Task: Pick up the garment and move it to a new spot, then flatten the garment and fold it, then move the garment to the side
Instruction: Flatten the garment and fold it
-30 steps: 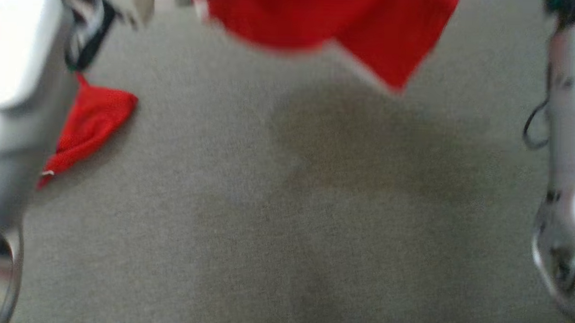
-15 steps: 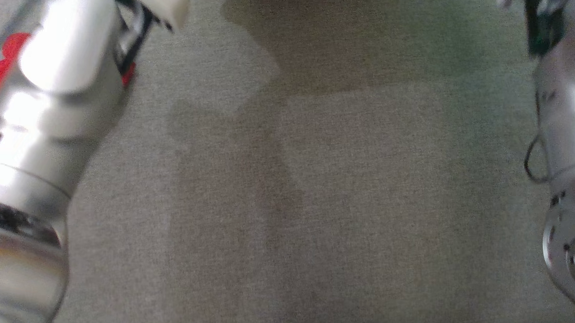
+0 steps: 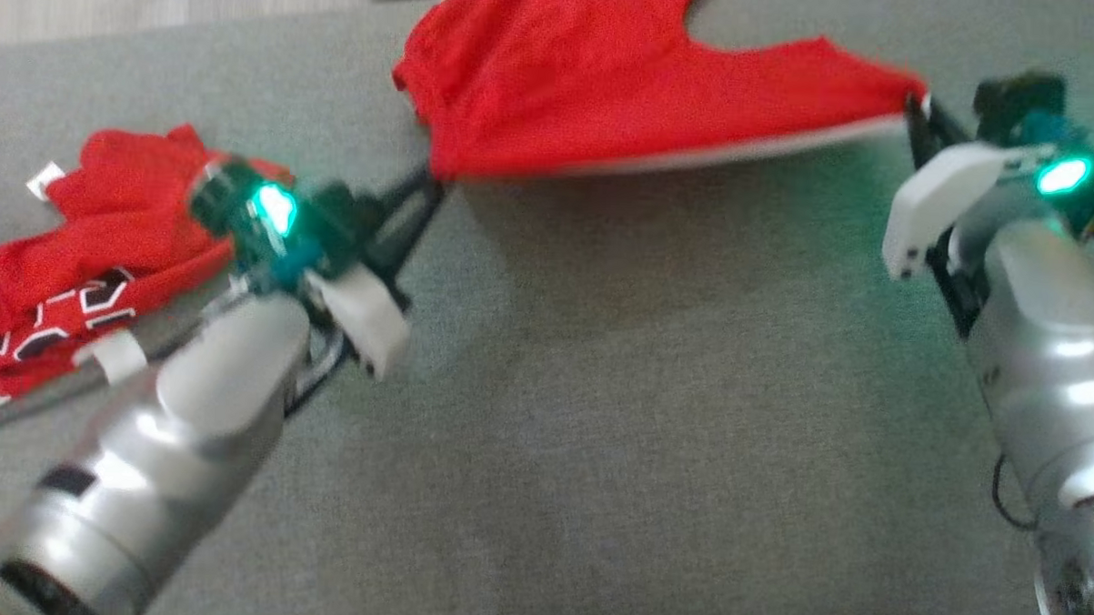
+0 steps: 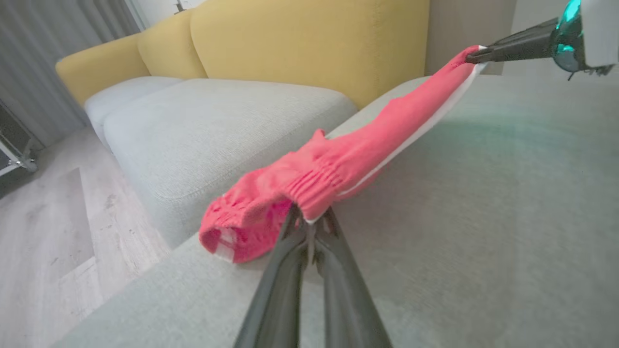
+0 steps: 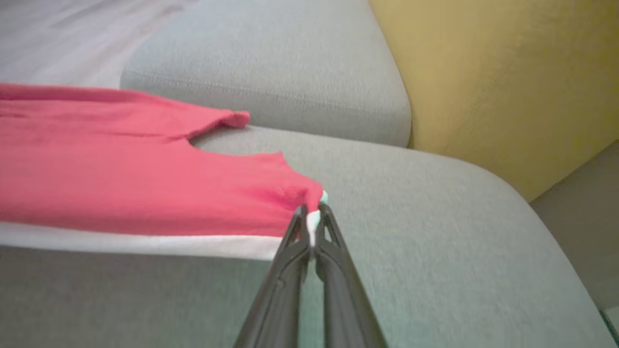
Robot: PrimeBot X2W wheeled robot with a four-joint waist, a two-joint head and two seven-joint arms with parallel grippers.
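The garment [image 3: 609, 91] is red cloth with a white edge stripe, stretched in the air between my two grippers over the grey cushion [image 3: 652, 420]. My left gripper [image 3: 431, 183] is shut on its gathered left end. In the left wrist view the fingers pinch the elastic band of the garment [image 4: 338, 164] at the left gripper [image 4: 310, 223]. My right gripper [image 3: 913, 106] is shut on the right corner. The right wrist view shows the right gripper [image 5: 312, 212] clamped on that corner of the garment [image 5: 121, 183], which spreads away to the left. The right gripper [image 4: 476, 55] also shows in the left wrist view.
A second red garment with white and black lettering [image 3: 75, 264] lies crumpled at the cushion's far left, beside my left forearm. A yellow sofa back [image 4: 300, 43] and pale seat cushions [image 4: 217, 125] stand beyond the far edge. Wood floor [image 4: 43, 251] lies past them.
The head view has swung and blurred, so the whole picture shifted. The garment showed at the top edge, left the picture, and now hangs taut between both shut grippers.
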